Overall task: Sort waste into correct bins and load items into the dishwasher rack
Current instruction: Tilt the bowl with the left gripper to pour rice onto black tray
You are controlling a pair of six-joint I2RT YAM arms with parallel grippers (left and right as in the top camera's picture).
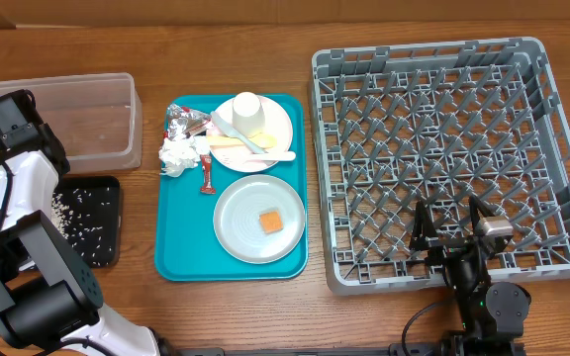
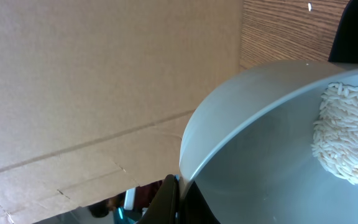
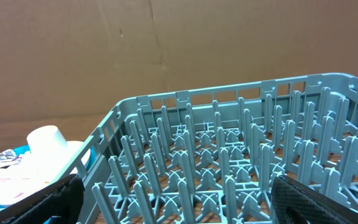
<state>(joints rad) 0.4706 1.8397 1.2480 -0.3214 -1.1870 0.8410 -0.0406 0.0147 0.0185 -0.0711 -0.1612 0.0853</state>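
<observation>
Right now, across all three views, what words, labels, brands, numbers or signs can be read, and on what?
None readable.
Any print on the small red sachet or the silver foil wrapper is too small to read.
The dishwasher rack, the small white bowl and the cardboard show no lettering.

Recorded: dishwasher rack [image 1: 384, 277], grey lattice; serving tray [image 1: 181, 237], teal; shallow tray [image 1: 107, 252], black, flecked with white rice grains [image 1: 67, 208]; food cube [image 1: 270, 222], orange; desk [image 1: 265, 316], wood-grained.

Teal tray [image 1: 180, 242] on wooden table [image 1: 265, 314]
</observation>
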